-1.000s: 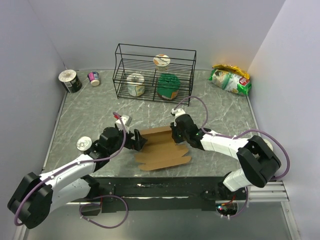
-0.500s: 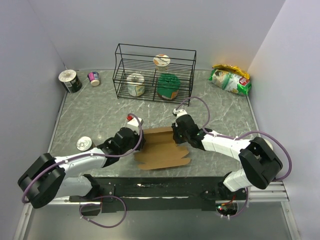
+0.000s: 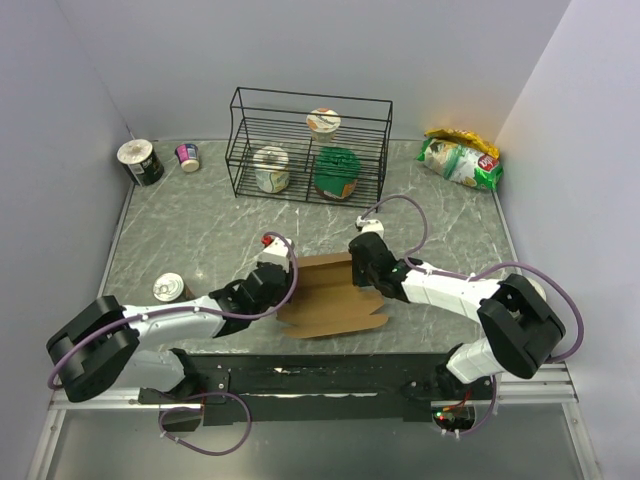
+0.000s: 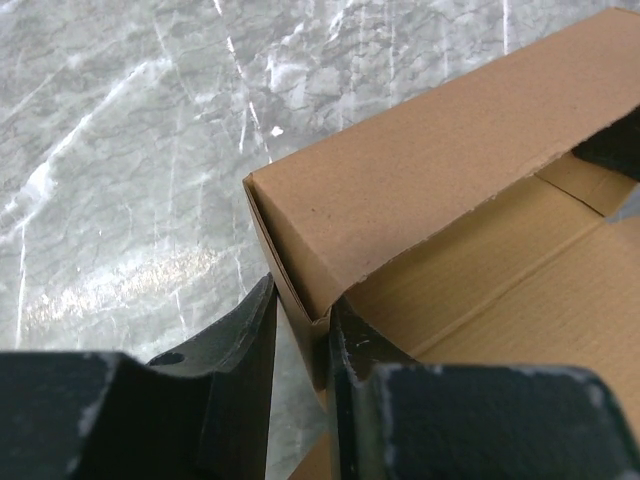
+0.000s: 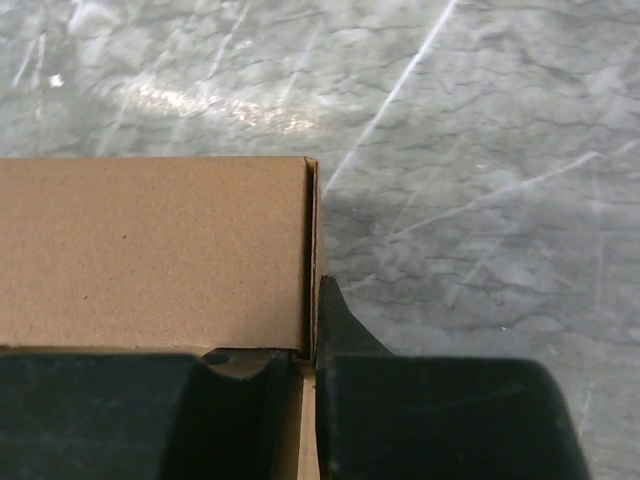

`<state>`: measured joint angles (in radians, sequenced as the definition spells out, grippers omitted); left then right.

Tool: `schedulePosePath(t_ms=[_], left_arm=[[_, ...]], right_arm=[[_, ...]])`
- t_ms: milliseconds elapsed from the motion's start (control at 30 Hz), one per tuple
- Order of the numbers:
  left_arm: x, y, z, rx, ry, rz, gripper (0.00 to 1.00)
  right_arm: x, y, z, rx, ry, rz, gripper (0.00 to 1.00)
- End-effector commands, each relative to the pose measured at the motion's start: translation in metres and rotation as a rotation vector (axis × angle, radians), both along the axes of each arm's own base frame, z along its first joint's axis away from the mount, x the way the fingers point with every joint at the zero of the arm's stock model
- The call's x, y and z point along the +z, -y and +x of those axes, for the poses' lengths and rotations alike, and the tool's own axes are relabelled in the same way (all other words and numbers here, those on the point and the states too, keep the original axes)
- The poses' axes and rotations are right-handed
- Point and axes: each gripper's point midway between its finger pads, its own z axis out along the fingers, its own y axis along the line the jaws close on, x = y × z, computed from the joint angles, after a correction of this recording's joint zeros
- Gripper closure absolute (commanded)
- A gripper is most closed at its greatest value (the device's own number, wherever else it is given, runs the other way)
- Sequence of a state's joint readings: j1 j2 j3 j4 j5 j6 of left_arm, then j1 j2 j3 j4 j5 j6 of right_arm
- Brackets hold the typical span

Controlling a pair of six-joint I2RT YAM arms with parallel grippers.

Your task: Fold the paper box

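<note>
The paper box [image 3: 335, 300] is plain brown cardboard, lying partly folded near the table's front middle, its back wall raised and its front flaps flat. My left gripper [image 3: 279, 285] is at its left end; in the left wrist view the left gripper [image 4: 300, 322] is shut on the upright left corner wall of the paper box [image 4: 430, 170]. My right gripper [image 3: 358, 270] is at the right end; in the right wrist view the right gripper [image 5: 311, 345] pinches the thin right end wall of the paper box [image 5: 150, 250].
A black wire rack [image 3: 310, 100] with several cups stands at the back. A tin can [image 3: 168, 288] sits beside my left arm. A dark cup [image 3: 140, 161] and a small pink cup [image 3: 188, 156] are at the back left, a snack bag [image 3: 460, 158] at the back right.
My left gripper swung right to the box's left end and closed from wide open onto its corner wall. The right gripper tightened on the right wall. The box shifted slightly right.
</note>
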<state>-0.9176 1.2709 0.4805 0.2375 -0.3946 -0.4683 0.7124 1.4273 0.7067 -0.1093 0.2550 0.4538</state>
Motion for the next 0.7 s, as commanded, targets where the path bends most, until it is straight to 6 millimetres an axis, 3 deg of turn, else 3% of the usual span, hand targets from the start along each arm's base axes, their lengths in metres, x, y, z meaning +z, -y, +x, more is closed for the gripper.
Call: schedulePosePath(t_ms=[0,667], left_arm=[[0.015,0.013,0.0,0.056,-0.002,-0.063,0.85],[0.028,-0.006,0.005,0.151,0.025,0.016,0.86]], right_arm=[[-0.003,0.04,0.012,-0.209,0.054,-0.142,0.98],[-0.023,0.064,0.006,-0.292,0.003,-0.294,1.0]])
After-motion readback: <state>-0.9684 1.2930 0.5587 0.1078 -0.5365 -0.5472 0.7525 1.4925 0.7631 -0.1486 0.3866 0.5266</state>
